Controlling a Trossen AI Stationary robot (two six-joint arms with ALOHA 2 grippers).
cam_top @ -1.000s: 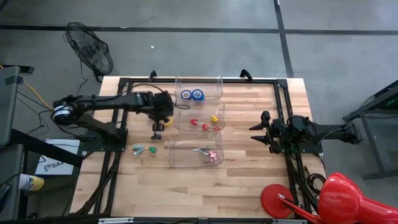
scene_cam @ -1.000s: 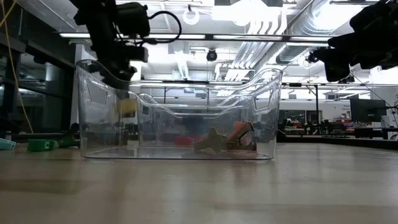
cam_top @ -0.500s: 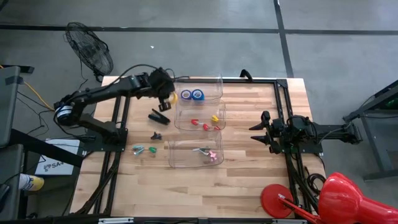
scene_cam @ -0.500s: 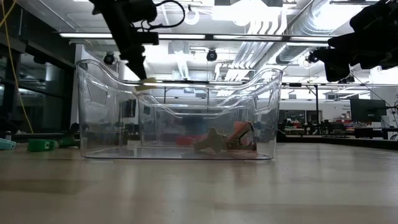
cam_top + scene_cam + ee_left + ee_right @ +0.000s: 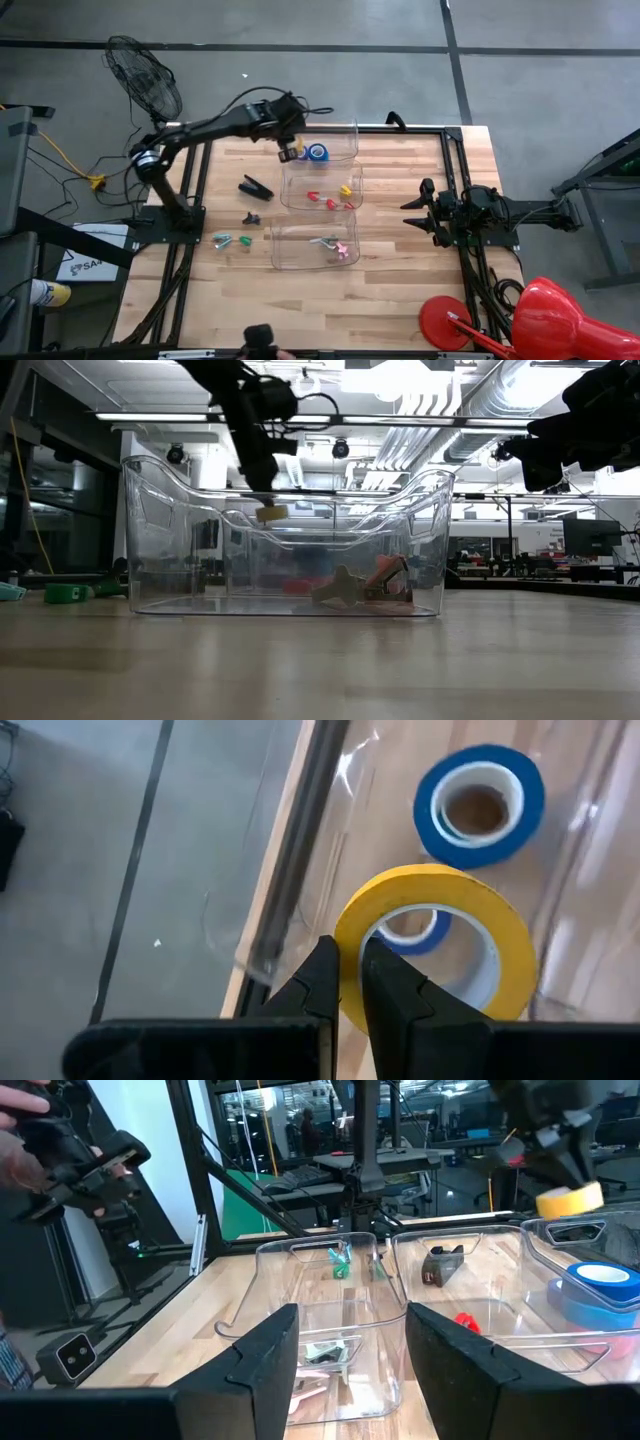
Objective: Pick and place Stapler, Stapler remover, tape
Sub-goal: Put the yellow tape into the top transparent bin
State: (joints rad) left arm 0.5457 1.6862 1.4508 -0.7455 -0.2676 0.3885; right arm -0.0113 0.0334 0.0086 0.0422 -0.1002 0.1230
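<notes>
Yellow tape (image 5: 440,935) now over far bin (image 5: 345,152)

Overhead looks straight down; low camera level, close — both share the clear bins (image 5: 318,205).

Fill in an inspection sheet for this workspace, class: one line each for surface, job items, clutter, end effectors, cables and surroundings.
Surface: wooden table with three clear bins in a row.
Job items: yellow tape held above the far bin; blue tapes inside it; black stapler on the table; small red and yellow items in the middle bin; pink item in the near bin.
Clutter: green items beside the near bin.
End effectors: left end effector shut on the yellow tape's wall; right end effector open, waiting at the table's right edge.
Cables: yellow cable on the floor, left.
Surroundings: fan, red desk lamp.
</notes>
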